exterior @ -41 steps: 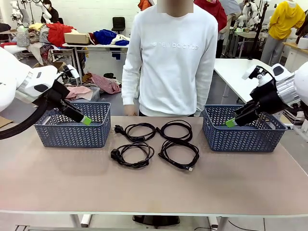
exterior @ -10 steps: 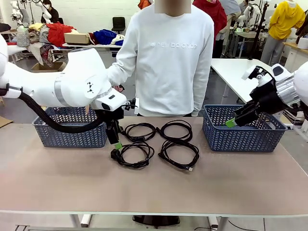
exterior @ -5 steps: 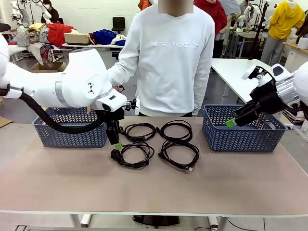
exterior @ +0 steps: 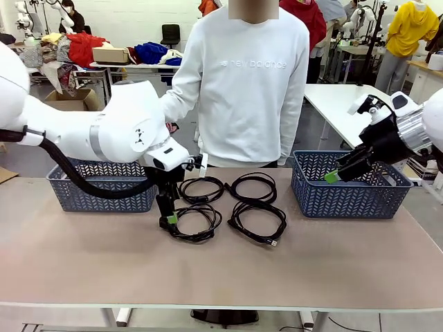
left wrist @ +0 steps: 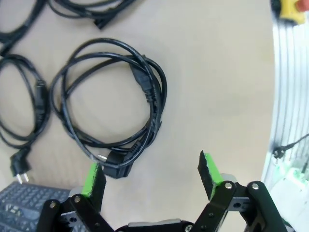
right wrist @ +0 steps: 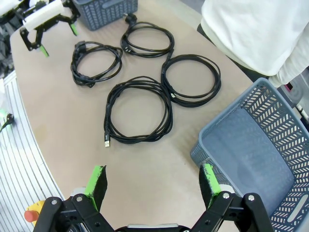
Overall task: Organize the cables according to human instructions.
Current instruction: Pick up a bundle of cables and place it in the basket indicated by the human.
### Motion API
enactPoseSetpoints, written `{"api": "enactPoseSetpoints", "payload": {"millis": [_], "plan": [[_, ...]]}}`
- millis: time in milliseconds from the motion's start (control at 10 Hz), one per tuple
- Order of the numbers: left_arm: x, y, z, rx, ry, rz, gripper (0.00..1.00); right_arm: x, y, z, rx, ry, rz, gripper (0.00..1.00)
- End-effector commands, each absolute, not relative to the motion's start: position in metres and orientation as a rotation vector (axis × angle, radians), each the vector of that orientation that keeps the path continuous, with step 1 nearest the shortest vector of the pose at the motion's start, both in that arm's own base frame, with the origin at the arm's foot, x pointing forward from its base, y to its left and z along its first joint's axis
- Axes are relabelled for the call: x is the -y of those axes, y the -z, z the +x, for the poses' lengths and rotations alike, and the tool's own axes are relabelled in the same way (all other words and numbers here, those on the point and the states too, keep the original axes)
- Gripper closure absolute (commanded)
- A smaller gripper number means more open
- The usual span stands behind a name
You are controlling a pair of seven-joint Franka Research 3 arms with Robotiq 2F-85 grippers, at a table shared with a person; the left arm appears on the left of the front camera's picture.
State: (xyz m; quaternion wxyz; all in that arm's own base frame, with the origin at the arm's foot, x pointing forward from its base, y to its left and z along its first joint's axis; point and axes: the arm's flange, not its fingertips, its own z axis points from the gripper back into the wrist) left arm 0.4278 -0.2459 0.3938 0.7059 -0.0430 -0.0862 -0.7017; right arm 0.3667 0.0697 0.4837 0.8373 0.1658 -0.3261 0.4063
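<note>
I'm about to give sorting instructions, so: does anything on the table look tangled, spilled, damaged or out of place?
Nothing stands out. The four cables lie on the table as tidy round coils between the two upright baskets, and the left gripper hovers open over one of them.

Bright, even indoor light; soft shadows.

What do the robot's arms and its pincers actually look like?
The left arm is smooth, rounded white casing with small black marks and a thick black hose looping beneath it. The left gripper and right gripper are black bolted linkages, each ending in two fingers tipped with bright green pads.
</note>
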Motion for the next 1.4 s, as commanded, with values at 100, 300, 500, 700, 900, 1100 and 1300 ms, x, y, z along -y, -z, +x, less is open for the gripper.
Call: {"api": "enactPoseSetpoints", "payload": {"millis": [100, 300, 500, 700, 900, 1100, 1300], "plan": [[0.250, -0.376, 0.437, 0.159, 1.642, -0.053, 0.00, -0.068, -0.483, 0.368, 0.699, -0.863, 0.367, 0.00], [0.257, -0.360, 0.440, 0.129, 1.665, -0.027, 0.00, -0.068, -0.483, 0.368, 0.699, -0.863, 0.367, 0.00], [0.268, -0.346, 0.442, 0.102, 1.682, -0.020, 0.00, -0.068, -0.483, 0.368, 0.699, -0.863, 0.367, 0.00], [0.274, -0.336, 0.442, 0.076, 1.688, -0.010, 0.00, -0.068, -0.483, 0.368, 0.699, -0.863, 0.367, 0.00], [0.275, -0.329, 0.442, 0.065, 1.694, -0.011, 0.00, -0.068, -0.483, 0.368, 0.699, -0.863, 0.367, 0.00], [0.277, -0.322, 0.440, 0.055, 1.698, -0.012, 0.00, -0.068, -0.483, 0.368, 0.699, -0.863, 0.367, 0.00], [0.280, -0.314, 0.438, 0.046, 1.705, -0.015, 0.00, -0.068, -0.483, 0.368, 0.699, -0.863, 0.367, 0.00]]}}
